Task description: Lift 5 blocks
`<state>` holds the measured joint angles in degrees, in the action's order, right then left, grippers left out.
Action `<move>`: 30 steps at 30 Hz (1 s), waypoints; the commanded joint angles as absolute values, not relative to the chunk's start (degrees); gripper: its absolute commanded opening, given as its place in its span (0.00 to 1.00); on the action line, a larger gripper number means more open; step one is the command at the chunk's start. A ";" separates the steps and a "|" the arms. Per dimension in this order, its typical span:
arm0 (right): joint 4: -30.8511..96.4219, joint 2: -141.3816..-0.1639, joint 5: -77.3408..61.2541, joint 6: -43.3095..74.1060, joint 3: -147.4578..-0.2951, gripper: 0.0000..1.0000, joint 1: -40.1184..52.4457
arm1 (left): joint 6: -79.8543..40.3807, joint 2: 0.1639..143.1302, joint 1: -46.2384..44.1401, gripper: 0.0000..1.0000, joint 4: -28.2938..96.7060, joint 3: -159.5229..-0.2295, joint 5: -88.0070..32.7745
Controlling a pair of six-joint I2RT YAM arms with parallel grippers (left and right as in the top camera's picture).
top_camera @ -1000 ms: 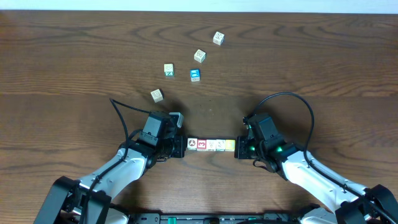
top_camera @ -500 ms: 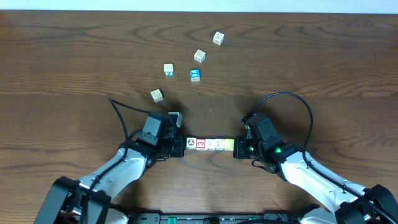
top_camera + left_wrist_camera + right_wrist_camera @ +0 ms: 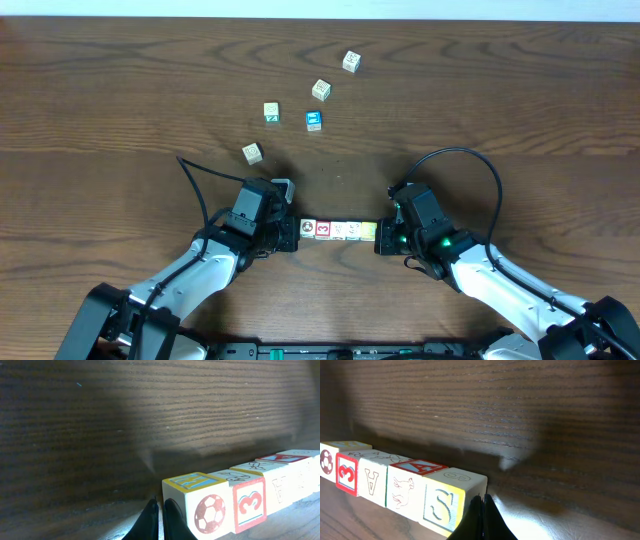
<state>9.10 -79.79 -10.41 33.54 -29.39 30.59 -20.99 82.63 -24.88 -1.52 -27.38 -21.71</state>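
Five blocks (image 3: 338,231) in one row, between the grippers. At soccer-ball end, left fingers (image 3: 170,517) shut tight; at S end, right fingers (image 3: 479,520) shut tight. Step looks like squeezing row. Next: both arms lift together, keep pushing in.

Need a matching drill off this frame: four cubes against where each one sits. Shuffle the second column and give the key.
Things:
1. soccer-ball block
2. 3 block
3. S block
4. blue-faced cube

Places:
A. end of the row at the right gripper
B. loose, well apart from the row
C. end of the row at the left gripper
D. second in the row from the left gripper

Pairs: 1-C, 2-D, 3-A, 4-B
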 commanded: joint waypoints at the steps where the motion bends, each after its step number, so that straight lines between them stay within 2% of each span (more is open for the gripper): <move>1: 7.03 -79.94 -17.58 34.28 -29.56 0.01 32.38 | -21.37 82.94 -26.72 0.07 -2.13 -27.33 -26.61; 21: 6.07 -79.94 -18.68 35.07 -29.56 0.01 33.47 | -21.37 82.94 -26.72 0.07 -2.48 -27.33 -26.59; 30: 6.46 -79.94 -20.03 31.64 -29.56 0.01 35.31 | -21.37 82.94 -26.72 0.07 -2.48 -27.33 -26.59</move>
